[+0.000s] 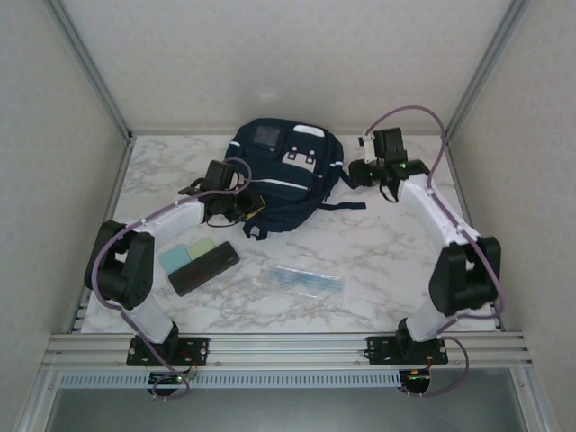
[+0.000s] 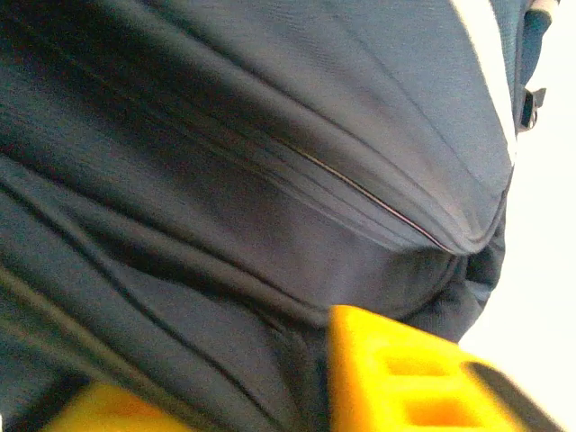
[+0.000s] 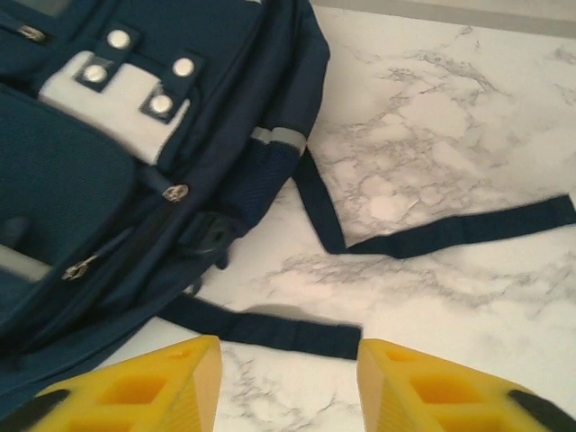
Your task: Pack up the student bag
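Observation:
The student bag (image 1: 283, 175), dark navy with white stripes and grey patches, lies at the middle back of the marble table (image 1: 387, 261). My left gripper (image 1: 241, 205) is pressed against its near left side. In the left wrist view the yellow fingers (image 2: 405, 378) stand apart, with the bag's folded fabric (image 2: 270, 180) and a zip seam filling the gap of the gripper (image 2: 243, 378). My right gripper (image 1: 371, 177) hovers just right of the bag. It is open (image 3: 288, 360) with nothing in it, above a loose strap (image 3: 270, 328) lying flat on the table.
Near the left arm lie a black case (image 1: 205, 267), a teal pad (image 1: 175, 258) and a green pad (image 1: 202, 246). A clear sleeve of blue pens (image 1: 308, 281) lies at the front middle. Another strap (image 3: 450, 234) trails right of the bag. White walls enclose the table.

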You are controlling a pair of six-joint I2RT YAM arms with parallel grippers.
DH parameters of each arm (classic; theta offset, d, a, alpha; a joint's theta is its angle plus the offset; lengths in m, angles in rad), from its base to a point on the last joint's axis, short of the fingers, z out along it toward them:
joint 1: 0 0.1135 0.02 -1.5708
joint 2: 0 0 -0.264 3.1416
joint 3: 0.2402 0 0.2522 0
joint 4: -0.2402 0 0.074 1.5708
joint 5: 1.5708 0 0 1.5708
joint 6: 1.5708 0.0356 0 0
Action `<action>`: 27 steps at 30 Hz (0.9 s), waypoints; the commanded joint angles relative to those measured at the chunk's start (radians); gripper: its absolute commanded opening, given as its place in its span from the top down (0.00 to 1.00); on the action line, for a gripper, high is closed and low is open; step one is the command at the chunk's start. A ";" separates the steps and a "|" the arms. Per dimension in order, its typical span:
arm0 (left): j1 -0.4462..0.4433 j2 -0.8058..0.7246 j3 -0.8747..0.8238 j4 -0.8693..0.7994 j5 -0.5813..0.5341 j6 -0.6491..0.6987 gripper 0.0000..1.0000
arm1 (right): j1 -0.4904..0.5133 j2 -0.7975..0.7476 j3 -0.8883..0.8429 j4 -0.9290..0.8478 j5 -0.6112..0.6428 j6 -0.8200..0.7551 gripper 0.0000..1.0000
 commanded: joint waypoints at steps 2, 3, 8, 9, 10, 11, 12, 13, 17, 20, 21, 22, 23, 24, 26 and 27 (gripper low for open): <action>0.001 -0.004 0.058 -0.057 -0.025 0.056 0.19 | 0.005 -0.142 -0.158 0.222 0.005 0.108 0.15; 0.004 -0.007 0.057 -0.060 -0.034 0.055 0.09 | 0.004 -0.154 -0.178 0.254 -0.005 0.129 0.02; 0.005 -0.027 0.052 -0.081 -0.072 0.056 0.00 | 0.001 -0.076 -0.141 0.256 -0.139 0.183 0.01; 0.007 -0.027 0.052 -0.084 -0.076 0.056 0.00 | -0.004 -0.051 -0.134 0.265 -0.198 0.173 0.01; 0.009 -0.024 0.050 -0.086 -0.077 0.056 0.00 | -0.011 -0.022 -0.131 0.291 -0.240 0.177 0.01; 0.010 -0.020 0.048 -0.083 -0.079 0.053 0.00 | -0.015 0.011 -0.119 0.311 -0.256 0.200 0.01; 0.011 -0.015 0.045 -0.081 -0.081 0.049 0.00 | -0.019 0.049 -0.101 0.318 -0.271 0.207 0.02; 0.014 -0.009 0.041 -0.075 -0.084 0.044 0.00 | -0.019 0.093 -0.072 0.315 -0.272 0.220 0.06; 0.025 0.011 0.028 -0.056 -0.111 0.050 0.00 | -0.018 0.252 0.043 0.297 -0.299 0.282 0.22; 0.031 0.035 0.016 -0.040 -0.136 0.053 0.03 | -0.002 0.357 0.146 0.246 -0.273 0.295 0.34; 0.034 0.050 0.008 -0.031 -0.136 0.050 0.05 | 0.004 0.389 0.177 0.234 -0.262 0.297 0.37; 0.036 0.066 0.001 -0.020 -0.130 0.045 0.07 | 0.011 0.419 0.205 0.223 -0.254 0.303 0.43; 0.037 0.078 -0.007 -0.012 -0.128 0.040 0.08 | 0.018 0.441 0.227 0.215 -0.251 0.302 0.51; 0.041 0.095 -0.016 -0.003 -0.123 0.035 0.09 | 0.028 0.464 0.251 0.207 -0.251 0.289 0.59; 0.048 0.119 -0.033 0.017 -0.113 0.024 0.10 | 0.051 0.503 0.302 0.169 -0.224 0.256 0.67; 0.053 0.129 -0.043 0.032 -0.105 0.019 0.11 | 0.065 0.525 0.328 0.143 -0.204 0.229 0.68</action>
